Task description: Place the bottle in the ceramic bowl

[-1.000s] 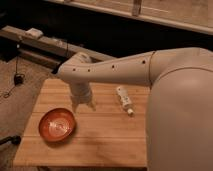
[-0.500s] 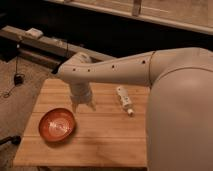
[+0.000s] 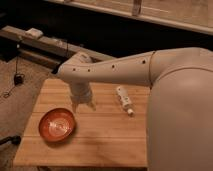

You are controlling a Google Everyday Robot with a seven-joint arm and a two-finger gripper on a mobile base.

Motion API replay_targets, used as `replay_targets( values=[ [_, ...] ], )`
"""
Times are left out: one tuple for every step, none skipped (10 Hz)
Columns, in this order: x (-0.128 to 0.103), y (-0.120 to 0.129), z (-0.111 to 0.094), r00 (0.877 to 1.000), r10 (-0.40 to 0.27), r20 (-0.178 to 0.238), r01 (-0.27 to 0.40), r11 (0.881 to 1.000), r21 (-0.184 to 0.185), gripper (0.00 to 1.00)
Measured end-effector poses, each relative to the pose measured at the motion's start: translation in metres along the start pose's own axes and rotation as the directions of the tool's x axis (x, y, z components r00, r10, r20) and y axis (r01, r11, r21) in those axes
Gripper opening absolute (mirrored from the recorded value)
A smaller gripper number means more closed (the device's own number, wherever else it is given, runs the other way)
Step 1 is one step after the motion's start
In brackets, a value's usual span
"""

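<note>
ceramic bowl [image 3: 56,125] front left on table [image 3: 102,142], bottle [image 3: 124,100] right, jaws between them

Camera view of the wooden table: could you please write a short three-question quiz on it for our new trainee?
1. Multiple choice: where is the gripper?
A) Over the wooden table, between the ceramic bowl and the bottle
B) Inside the bowl
C) Beyond the table's edge
2. True or false: the bottle already lies in the ceramic bowl.
3. Fill in: the bottle lies on its ____ on the table.

Key: 1 A. 2 False; the bowl holds nothing and the bottle lies apart from it. 3 side.
</note>
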Motion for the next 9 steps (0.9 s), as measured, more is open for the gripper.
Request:
replay_targets(
  values=[
    [0.0,0.0,0.0,1.0,0.0,0.0,0.0,1.0,0.0,0.65],
    [0.0,0.0,0.0,1.0,0.0,0.0,0.0,1.0,0.0,0.65],
    [0.0,0.0,0.0,1.0,-0.001,-0.002,0.001,1.0,0.0,0.65],
    [-0.002,-0.003,0.003,1.0,0.001,-0.008,-0.001,1.0,-0.001,0.65],
    [-0.005,-0.009,0.006,1.0,0.004,-0.011,-0.004,1.0,0.003,0.65],
    [-0.016,-0.024,0.011,1.0,0.005,-0.014,-0.005,1.0,0.008,0.65],
    [-0.028,-0.037,0.015,1.0,0.003,-0.015,-0.003,1.0,0.006,0.65],
    [-0.041,-0.052,0.02,1.0,-0.002,-0.015,0.002,1.0,0.006,0.65],
    [-0.06,-0.073,0.027,1.0,-0.009,-0.015,0.009,1.0,0.005,0.65]
  ],
)
